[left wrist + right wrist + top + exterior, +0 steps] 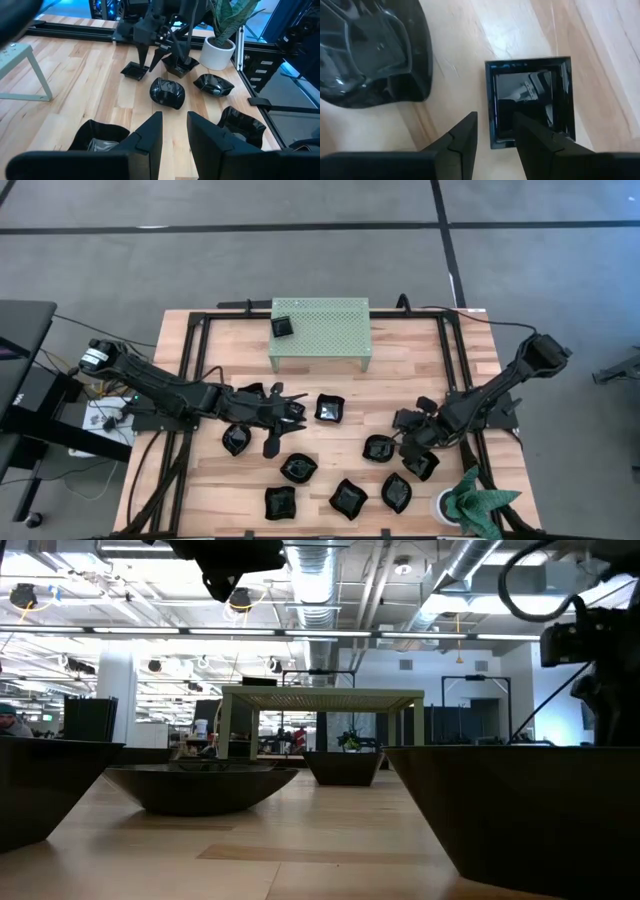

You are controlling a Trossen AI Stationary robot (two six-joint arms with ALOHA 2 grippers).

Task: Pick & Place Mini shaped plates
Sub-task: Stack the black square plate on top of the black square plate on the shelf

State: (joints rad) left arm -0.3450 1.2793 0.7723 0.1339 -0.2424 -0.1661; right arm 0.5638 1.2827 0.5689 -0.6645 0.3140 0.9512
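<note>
Several glossy black mini plates lie flat on the wooden table, among them a wavy one (pixel 298 468) and a round one (pixel 167 92). One square plate (pixel 282 327) sits on top of the pale green stand (pixel 330 330). My left gripper (pixel 175 135) hovers open above bare wood at the table's middle, holding nothing. My right gripper (pixel 495 137) points steeply down at the right side, open over a square plate (pixel 532 97). One finger stands inside the plate and the other outside it. My right gripper straddles the square plate's side wall (pixel 491 107) from above, near one corner. The plate lies flat on the table. Whether the fingers (pixel 465 135) touch the wall I cannot tell.
A potted plant in a white pot (pixel 447 505) stands at the near right corner, close to my right arm. A rounded plate (pixel 370 50) lies just beside the square one. Black frame rails (pixel 190 370) run along the table's left and right sides.
</note>
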